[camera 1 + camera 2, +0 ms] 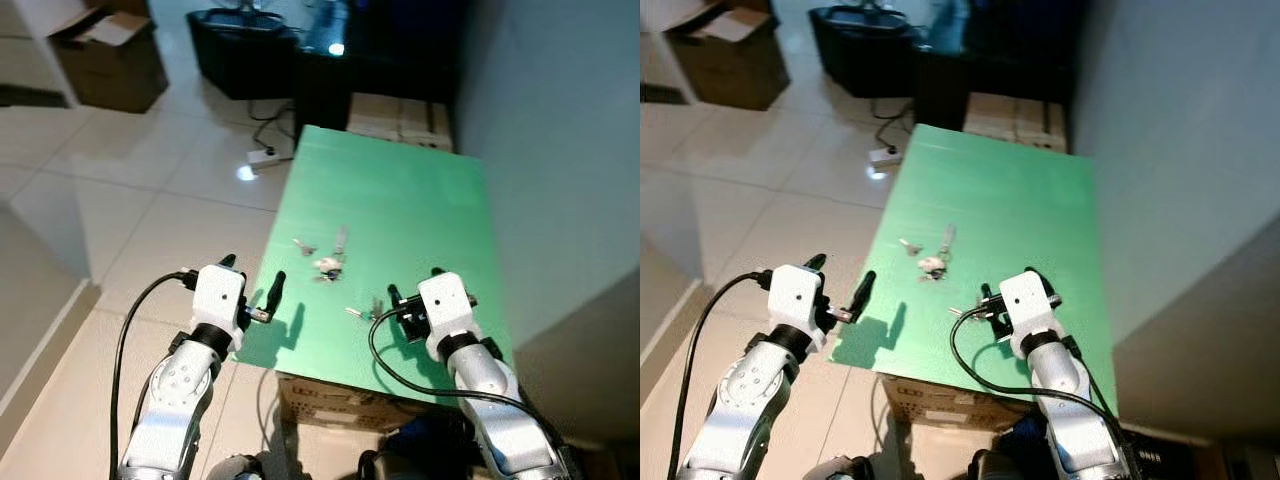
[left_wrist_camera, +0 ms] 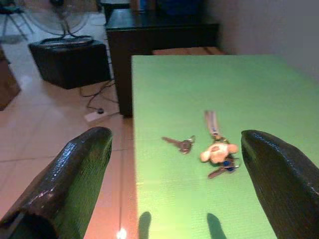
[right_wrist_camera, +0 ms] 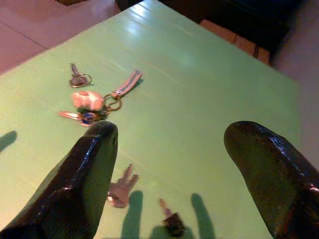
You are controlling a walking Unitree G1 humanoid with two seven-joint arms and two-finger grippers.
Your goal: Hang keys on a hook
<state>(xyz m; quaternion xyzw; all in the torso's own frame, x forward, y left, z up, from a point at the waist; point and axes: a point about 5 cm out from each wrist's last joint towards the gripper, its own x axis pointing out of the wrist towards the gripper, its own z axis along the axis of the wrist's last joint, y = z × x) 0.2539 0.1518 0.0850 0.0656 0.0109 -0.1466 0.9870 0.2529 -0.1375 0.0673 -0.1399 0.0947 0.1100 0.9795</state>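
Stage: not begun | key bunch lies loose on green table | left gripper, right gripper wide, empty | hook unseen

Light: dim room, cool and bluish | Glare: bright patch on the floor at 11 o'clock | Shadows: finger shadows fall on the table toward 6 | Focus: head views soft; wrist views grainy, fingers blurred up close
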